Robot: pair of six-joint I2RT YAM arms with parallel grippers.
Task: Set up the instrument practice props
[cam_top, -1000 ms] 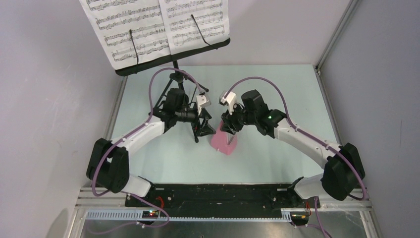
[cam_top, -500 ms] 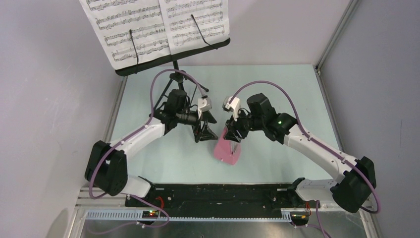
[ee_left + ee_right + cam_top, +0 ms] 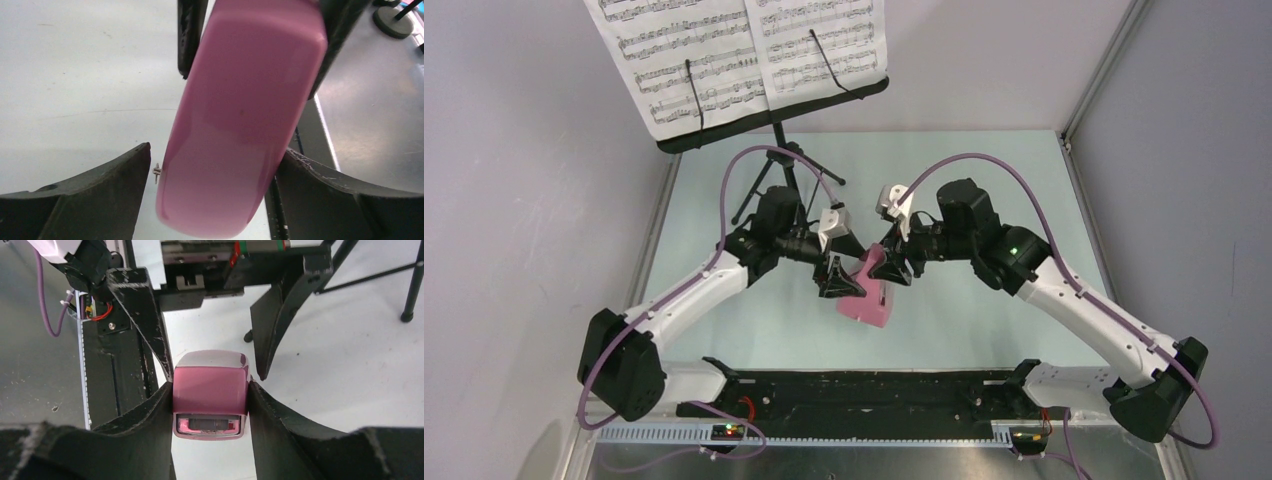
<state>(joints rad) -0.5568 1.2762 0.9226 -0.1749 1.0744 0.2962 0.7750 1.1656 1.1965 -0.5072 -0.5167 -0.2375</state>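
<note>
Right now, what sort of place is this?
Probably a lab robot test cell: bare grey walls box in a pale table, left arm and right arm bolted at its near edge, music stand and metronome as props.

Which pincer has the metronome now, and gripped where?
The right pincer clamps the pink metronome across its side faces near one end; the left pincer straddles it, with a gap on one side.

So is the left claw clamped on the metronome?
No, in the left wrist view the left claw only straddles the metronome, with a visible gap between one finger and the pink body.
</note>
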